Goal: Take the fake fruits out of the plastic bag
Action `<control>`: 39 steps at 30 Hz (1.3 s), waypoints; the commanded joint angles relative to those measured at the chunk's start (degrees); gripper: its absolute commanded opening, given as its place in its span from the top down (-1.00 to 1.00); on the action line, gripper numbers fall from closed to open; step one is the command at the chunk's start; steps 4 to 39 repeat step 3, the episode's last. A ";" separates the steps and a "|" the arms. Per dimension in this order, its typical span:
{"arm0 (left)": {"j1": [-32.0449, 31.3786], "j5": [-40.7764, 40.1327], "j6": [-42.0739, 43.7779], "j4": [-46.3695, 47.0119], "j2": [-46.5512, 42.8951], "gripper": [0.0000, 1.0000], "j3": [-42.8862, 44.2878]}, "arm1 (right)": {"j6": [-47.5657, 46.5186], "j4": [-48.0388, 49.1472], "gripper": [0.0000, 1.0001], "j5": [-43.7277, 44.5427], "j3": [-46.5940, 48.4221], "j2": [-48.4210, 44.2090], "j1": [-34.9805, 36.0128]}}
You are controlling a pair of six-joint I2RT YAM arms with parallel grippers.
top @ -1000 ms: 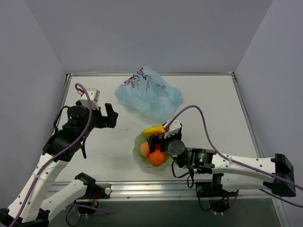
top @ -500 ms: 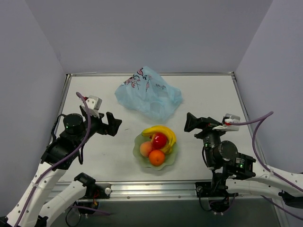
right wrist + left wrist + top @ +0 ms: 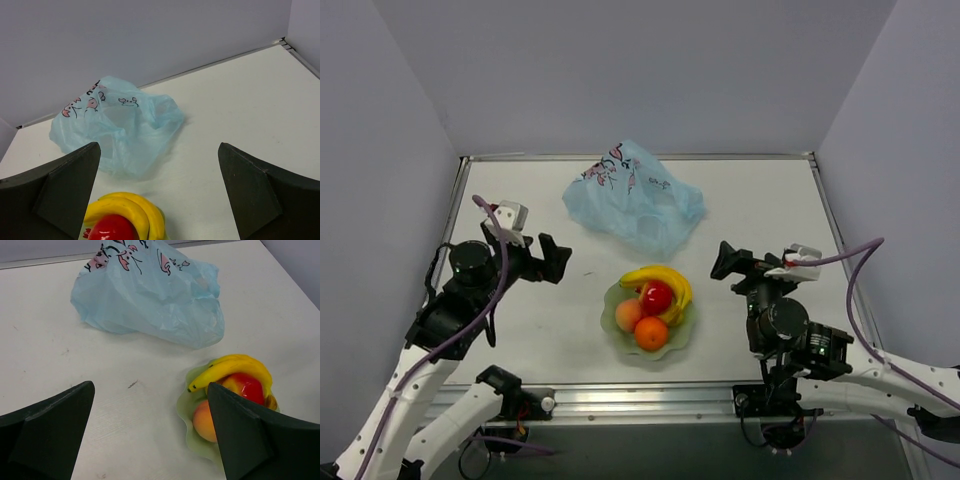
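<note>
Right, the white table (image 3: 770, 200) takes up the whole floor of the scene, and everything sits around the pale green bowl (image 3: 611, 322) near its front edge.

The left arm (image 3: 450, 310) is off to the left of the bowl and the right arm (image 3: 820, 345) is off to its right, both clear of the bowl. The left gripper (image 3: 150, 390) has its fingers spread wide with nothing between them, just bare table and the bowl's left rim showing through the gap. The right gripper (image 3: 159, 147) is the same, splayed as far as it goes and empty, looking over the bowl from the right.

Now the plastic bag (image 3: 635, 200): light blue, crumpled, lying flat-ish on the table behind the bowl towards the back wall. It's close to the bowl but not touching. Its pink-and-black cartoon print is on the end furthest from the bowl. I can't make out whether anything is inside.

The fake fruits are piled in the bowl. The banana (image 3: 660, 275) curves along the back of the bowl. The red apple (image 3: 657, 296) is tucked under that curve, in the middle. The orange (image 3: 651, 333) sits at the bowl's front, and the peach (image 3: 628, 314) is on its left side, beside the apple.
</note>
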 commanded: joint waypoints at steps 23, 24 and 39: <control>0.28 -3.26 -0.44 1.86 0.35 -0.88 3.12 | -1.21 0.90 -1.00 3.33 -0.88 -4.23 -0.20; 0.28 -3.26 -0.44 1.86 0.35 -0.88 3.12 | -1.21 0.90 -1.00 3.33 -0.88 -4.23 -0.20; 0.28 -3.26 -0.44 1.86 0.35 -0.88 3.12 | -1.21 0.90 -1.00 3.33 -0.88 -4.23 -0.20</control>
